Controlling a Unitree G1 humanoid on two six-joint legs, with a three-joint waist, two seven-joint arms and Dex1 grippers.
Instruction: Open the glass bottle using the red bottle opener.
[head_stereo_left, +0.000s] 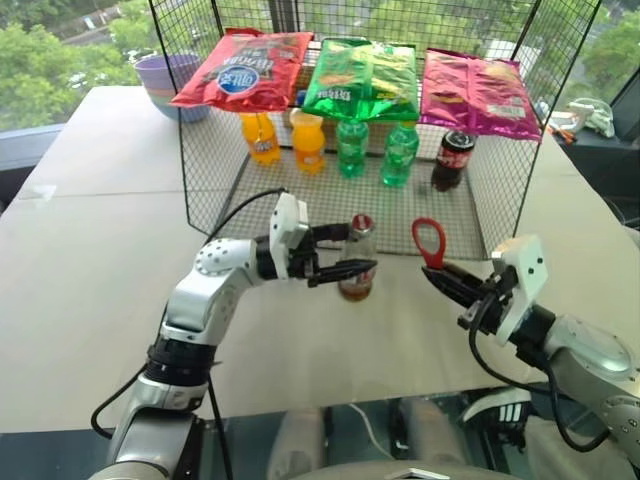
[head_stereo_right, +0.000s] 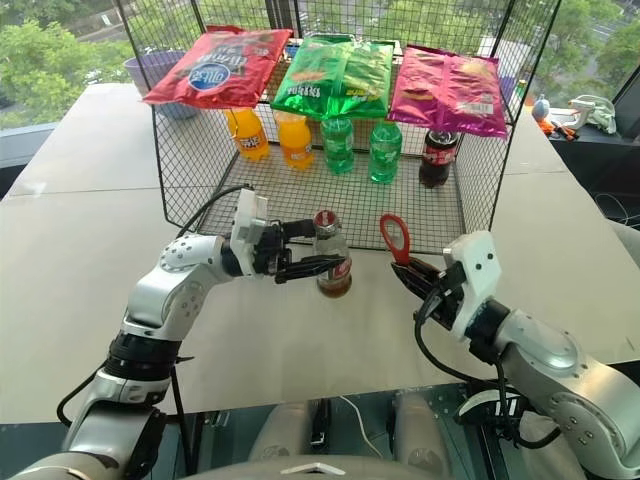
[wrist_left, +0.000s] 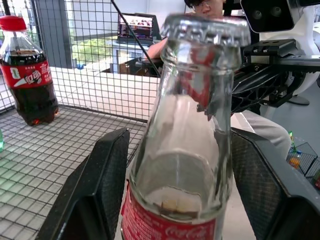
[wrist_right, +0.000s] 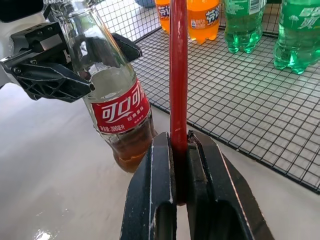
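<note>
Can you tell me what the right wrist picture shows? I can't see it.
The right end effector pinches the red bottle opener upright. Beside it, the left end effector has its fingers around the glass bottle, with soda bottles on a wire rack behind.

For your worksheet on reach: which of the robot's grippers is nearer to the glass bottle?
Left. The left gripper has its jaws either side of the glass bottle; the right gripper, clamping the red bottle opener, sits apart on the bottle's other side.

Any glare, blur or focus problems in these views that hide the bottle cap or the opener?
Left wrist view: glass bottle sits very close, its cap soft and edges slightly blurred, background sharper. Right wrist view: red bottle opener is crisp, with glare on the wet-looking table. Head views: bright daylight, both things plainly readable.
</note>
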